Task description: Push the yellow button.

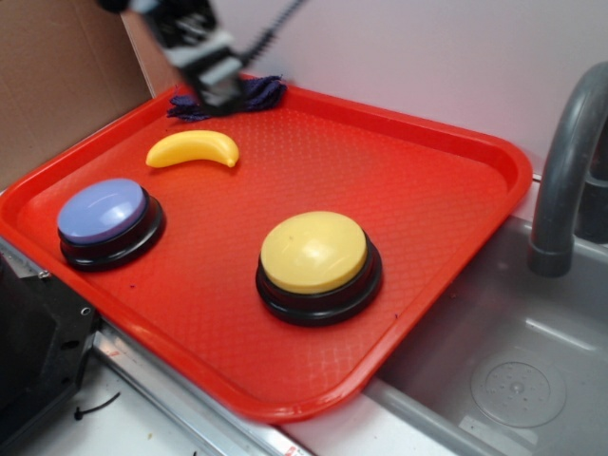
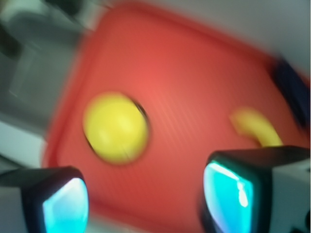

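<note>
The yellow button (image 1: 313, 252), a yellow dome on a black round base, sits on the red tray (image 1: 427, 190) right of its middle. In the blurred wrist view the yellow button (image 2: 115, 127) lies left of centre, well beyond my fingertips. My gripper (image 1: 217, 87) hangs high over the tray's far left corner, far from the button. In the wrist view the gripper (image 2: 146, 201) is open, its two cyan pads wide apart with only bare tray between them.
A blue-lavender button (image 1: 104, 217) stands at the tray's left. A yellow toy banana (image 1: 193, 149) lies near the far left. A dark blue cloth (image 1: 252, 95) sits at the far edge under the gripper. A grey sink (image 1: 503, 370) and faucet (image 1: 565, 180) are to the right.
</note>
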Available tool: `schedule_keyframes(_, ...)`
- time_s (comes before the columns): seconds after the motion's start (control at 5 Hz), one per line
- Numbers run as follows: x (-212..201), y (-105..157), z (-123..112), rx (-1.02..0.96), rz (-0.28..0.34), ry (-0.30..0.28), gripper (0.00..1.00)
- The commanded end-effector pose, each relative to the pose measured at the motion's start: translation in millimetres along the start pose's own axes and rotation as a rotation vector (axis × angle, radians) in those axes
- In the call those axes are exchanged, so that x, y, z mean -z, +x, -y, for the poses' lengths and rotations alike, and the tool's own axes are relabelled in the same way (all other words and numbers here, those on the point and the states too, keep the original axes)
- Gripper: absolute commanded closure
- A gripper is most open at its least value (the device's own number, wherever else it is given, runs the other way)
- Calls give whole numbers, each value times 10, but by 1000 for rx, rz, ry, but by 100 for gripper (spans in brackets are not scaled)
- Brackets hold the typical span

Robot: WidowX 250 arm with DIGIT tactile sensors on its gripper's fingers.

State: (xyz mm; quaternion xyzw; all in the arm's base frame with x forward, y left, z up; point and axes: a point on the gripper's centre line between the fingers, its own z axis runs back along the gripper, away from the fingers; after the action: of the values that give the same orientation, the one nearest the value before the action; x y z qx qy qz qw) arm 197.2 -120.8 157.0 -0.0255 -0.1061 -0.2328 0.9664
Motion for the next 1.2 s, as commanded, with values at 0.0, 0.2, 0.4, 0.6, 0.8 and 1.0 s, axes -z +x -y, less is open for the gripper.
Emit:
schedule_keyframes(0.0,571,69,131,173,-26,-52,0)
schedule_keyframes(0.2,793,-1,155,176,-122,-70,0)
schedule_keyframes(0.4,909,-29,187,174,-159,-16,0)
schedule_keyframes(0.6,964,-24,166,181,-161,-32,0)
schedule_keyframes(0.8,941,-6,120,174,-174,-37,0)
schedule_keyframes(1.0,792,23,89,168,-178,-33,0)
